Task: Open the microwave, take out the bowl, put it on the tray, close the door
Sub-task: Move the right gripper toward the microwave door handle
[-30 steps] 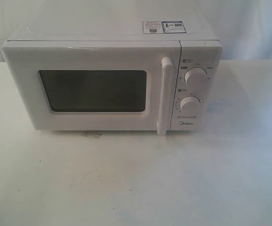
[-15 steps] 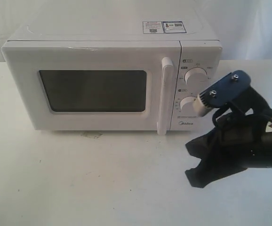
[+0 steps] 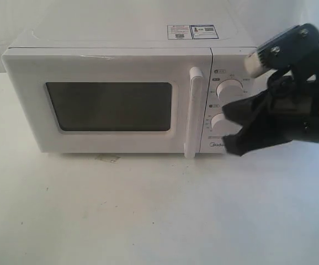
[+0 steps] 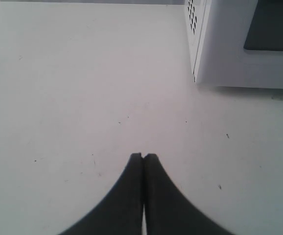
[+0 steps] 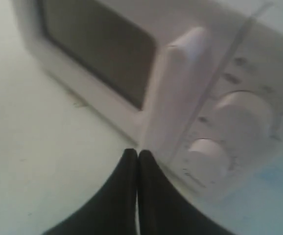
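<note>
The white microwave [image 3: 132, 94] stands at the back of the table with its door [image 3: 107, 102] closed. The bowl is hidden and no tray shows. My right gripper [image 3: 228, 132] is shut and empty, hovering in front of the lower knob [image 3: 221, 121], just right of the vertical bar handle [image 3: 194, 113]. In the right wrist view its tips [image 5: 137, 152] sit close below the handle [image 5: 173, 93], beside the two knobs [image 5: 207, 156]. My left gripper [image 4: 143, 155] is shut and empty over bare table, with the microwave's left front corner [image 4: 220, 54] a little way ahead of it. It does not appear in the exterior view.
The white table [image 3: 148, 210] stretches in front of the microwave, with a small stain [image 3: 107, 158] under the door's edge. Stickers [image 3: 192, 31] lie on the microwave's top. A pale backdrop hangs behind.
The right arm came in from the right and has since dipped a little and moved up against the control panel. The microwave and its door have not moved.
</note>
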Controlling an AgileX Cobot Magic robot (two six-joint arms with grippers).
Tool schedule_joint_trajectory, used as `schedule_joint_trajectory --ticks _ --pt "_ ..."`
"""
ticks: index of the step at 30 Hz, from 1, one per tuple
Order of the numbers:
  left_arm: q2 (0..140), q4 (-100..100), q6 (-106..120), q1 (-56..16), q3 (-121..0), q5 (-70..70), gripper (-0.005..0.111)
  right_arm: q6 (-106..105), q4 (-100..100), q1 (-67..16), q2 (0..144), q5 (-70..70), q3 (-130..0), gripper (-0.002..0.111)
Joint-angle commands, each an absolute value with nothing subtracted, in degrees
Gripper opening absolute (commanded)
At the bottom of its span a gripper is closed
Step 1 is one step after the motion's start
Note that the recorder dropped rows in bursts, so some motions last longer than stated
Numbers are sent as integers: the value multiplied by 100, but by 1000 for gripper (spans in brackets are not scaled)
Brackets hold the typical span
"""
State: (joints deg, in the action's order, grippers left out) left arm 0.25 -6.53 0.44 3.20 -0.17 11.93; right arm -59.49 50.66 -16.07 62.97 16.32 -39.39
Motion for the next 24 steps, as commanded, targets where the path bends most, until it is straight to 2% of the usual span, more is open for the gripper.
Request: schedule_joint_trajectory --ticks 1,9,12,15,17,24 --pt "0 -724 0 331 0 1194 0 -6023 5119 -694 6306 1288 -3985 0" --pt "0 -724 0 331 0 1194 0 -6023 5330 638 6899 2071 -4161 0" --pt "0 -724 0 331 0 1194 0 -6811 5694 720 7299 3657 -4455 0" --pt "0 -724 0 331 0 1194 0 -8942 6578 685 7549 5735 -4555 0" --pt "0 -724 0 331 0 1194 0 -10087 7123 685 7568 6544 -4555 0" --pt "0 -724 0 331 0 1194 0 -10430 7247 685 7528 6600 -4555 0"
